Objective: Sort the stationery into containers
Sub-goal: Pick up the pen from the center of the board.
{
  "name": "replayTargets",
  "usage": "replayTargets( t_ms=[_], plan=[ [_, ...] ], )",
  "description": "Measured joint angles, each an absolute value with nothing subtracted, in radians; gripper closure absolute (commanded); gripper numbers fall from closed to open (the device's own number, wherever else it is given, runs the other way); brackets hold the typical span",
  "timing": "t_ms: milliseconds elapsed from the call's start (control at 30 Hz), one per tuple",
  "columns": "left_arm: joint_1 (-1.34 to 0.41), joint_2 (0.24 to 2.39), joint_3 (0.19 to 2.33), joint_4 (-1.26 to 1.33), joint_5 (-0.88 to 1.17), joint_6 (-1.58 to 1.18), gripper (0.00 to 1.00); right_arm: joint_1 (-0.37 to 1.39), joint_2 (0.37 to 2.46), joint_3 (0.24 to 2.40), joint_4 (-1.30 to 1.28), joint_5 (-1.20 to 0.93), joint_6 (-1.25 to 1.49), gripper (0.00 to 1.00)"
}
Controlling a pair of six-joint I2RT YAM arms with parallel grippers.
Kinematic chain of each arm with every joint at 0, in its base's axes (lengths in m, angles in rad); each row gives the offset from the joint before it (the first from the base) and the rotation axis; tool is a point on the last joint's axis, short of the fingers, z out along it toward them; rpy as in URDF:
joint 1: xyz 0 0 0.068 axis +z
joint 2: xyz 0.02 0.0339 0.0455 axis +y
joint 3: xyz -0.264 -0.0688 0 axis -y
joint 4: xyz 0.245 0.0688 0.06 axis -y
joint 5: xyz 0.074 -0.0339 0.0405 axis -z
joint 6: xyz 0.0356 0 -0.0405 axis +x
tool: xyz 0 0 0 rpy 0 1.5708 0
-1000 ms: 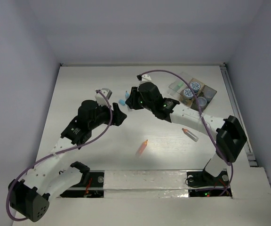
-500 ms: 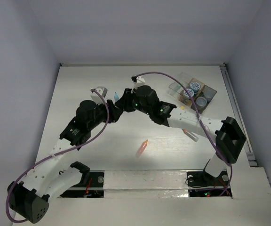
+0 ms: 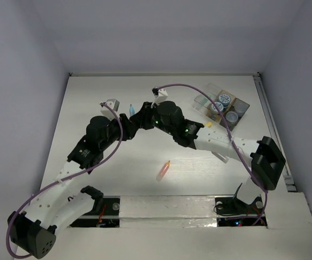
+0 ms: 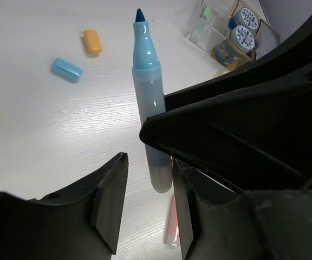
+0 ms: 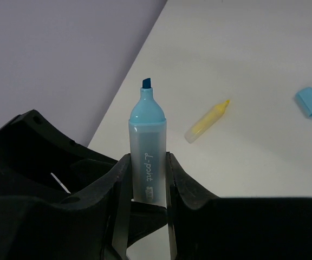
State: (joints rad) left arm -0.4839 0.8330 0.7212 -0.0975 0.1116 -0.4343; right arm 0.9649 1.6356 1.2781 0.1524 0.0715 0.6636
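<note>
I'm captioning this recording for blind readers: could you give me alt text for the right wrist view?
An uncapped blue highlighter stands upright, pinched between the jaws of the right gripper. Beyond it on the white table lie a yellow highlighter and, further right, a small blue block; a purple wall fills the upper left.

Soft even light, faint shadows, wrist foregrounds perhaps blurred.

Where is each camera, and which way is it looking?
Top: above and behind the arms, looking down at the table; both arms show.
Left wrist: mounted behind the left gripper, facing the blue marker.
Right wrist: mounted behind the right gripper, facing the table edge and the wall.
Shared: both wrist views show that marker.
</note>
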Motion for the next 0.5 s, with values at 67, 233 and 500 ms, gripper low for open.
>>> replayTargets(
  t_ms=[67,233,500],
  plan=[
    [-0.484,0.833,0.721,-0.095,0.105,-0.440,0.65,0.966,1.629,1.275,0.160,0.072,0.664,0.95],
    [-0.484,0.824,0.720,-0.096,0.095,-0.451,0.68,0.970,1.629,1.271,0.176,0.071,0.667,0.95],
    [-0.488,0.783,0.694,-0.088,0.079,-0.478,0.85,0.978,1.626,1.230,0.236,0.057,0.713,0.96]
  ],
)
